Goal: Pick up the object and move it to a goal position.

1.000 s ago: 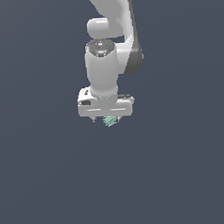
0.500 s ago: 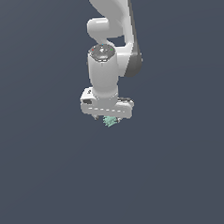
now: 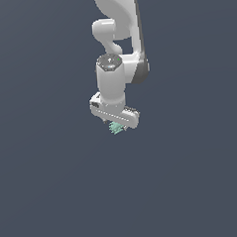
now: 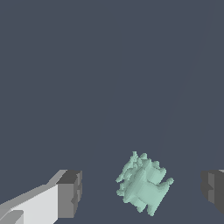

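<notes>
Plain dark slate-grey background fills both views, no edges or other items visible. In the exterior view the white Panda arm point(image 3: 117, 46) comes down from the top, wrist pointing straight down, gripper point(image 3: 117, 124) at roughly mid-frame. The mint-green object point(image 3: 116, 128) peeks out just under the gripper body, mostly in view; only its upper edge is hidden. Wrist view gives the better look: object point(image 4: 143, 183) is a lumpy, bumpy-faceted chunk sitting between the two dark finger pads point(image 4: 70, 193), closer to neither by much, clear gaps on both sides. Fingers are spread wide, not touching the object. Cannot tell from either view whether the object rests on a surface.
</notes>
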`<state>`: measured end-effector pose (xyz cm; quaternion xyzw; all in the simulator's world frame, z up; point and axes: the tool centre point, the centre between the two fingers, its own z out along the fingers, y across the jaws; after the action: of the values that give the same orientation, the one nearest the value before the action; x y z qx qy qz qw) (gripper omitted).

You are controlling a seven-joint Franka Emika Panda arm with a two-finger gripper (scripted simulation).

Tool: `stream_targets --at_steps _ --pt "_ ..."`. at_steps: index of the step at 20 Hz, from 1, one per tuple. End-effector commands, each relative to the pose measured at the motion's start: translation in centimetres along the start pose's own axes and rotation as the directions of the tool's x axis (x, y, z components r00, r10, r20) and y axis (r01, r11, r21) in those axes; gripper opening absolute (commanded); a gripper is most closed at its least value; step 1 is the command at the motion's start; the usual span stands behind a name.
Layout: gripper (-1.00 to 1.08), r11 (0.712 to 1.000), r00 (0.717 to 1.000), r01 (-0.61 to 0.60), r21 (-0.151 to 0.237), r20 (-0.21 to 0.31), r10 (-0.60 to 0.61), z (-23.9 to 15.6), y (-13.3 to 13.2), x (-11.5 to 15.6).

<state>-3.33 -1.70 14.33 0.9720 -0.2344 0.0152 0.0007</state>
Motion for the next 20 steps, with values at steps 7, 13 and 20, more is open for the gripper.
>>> stream_targets --at_steps 7,13,20 --pt "1.00 0.971 0.971 -0.239 -0.004 0.014 0.239 2.2 1.0 -2.5" --pt "1.00 0.923 0.922 -0.386 -0.011 0.020 0.386 3.5 1.8 -4.1" --pt "1.00 0.871 0.871 -0.491 -0.018 0.022 0.491 4.5 2.4 -5.3"
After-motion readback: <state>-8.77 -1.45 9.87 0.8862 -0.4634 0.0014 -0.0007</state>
